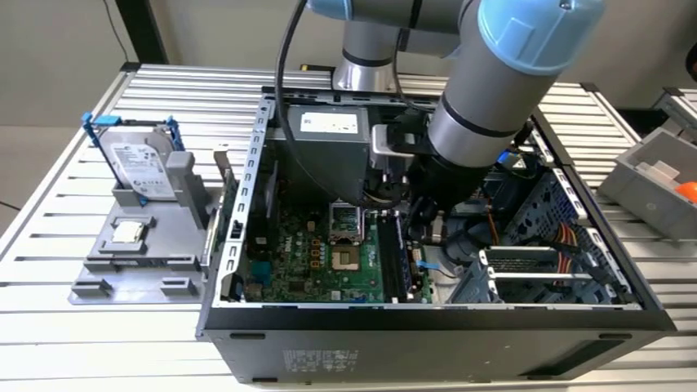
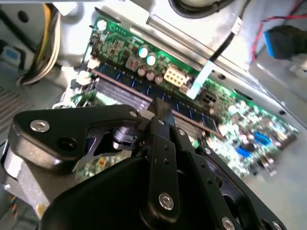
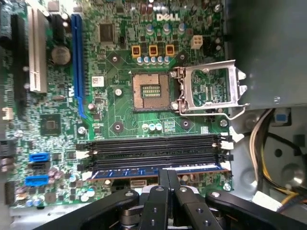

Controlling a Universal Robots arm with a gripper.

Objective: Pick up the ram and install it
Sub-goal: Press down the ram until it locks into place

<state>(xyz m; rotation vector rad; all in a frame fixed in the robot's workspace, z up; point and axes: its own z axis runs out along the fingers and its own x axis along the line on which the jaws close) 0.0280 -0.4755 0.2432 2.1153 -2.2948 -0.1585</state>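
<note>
Hard drive [image 1: 139, 166] and its grey holder [image 1: 136, 253] sit on the desk [image 1: 65, 343] at the exterior view's left; the open computer case [image 1: 436, 331] stands beside them. Inside, the gripper [image 3: 169, 176] hangs over the motherboard [image 3: 115, 110], jaws pressed together on top of the ram [image 3: 158, 169], which sits in the slot nearest the board's edge.

The arm [image 1: 495, 90] has thick matte grey tubular links, light blue plastic caps at its joints and a silver metal base section near the top of the exterior view. A black cable loops down beside it. The tool [image 3: 168, 184] is black, built of flat linkage bars and rounded housings, fastened with small silver screw heads, seen in both wrist views [image 2: 160, 115].
</note>
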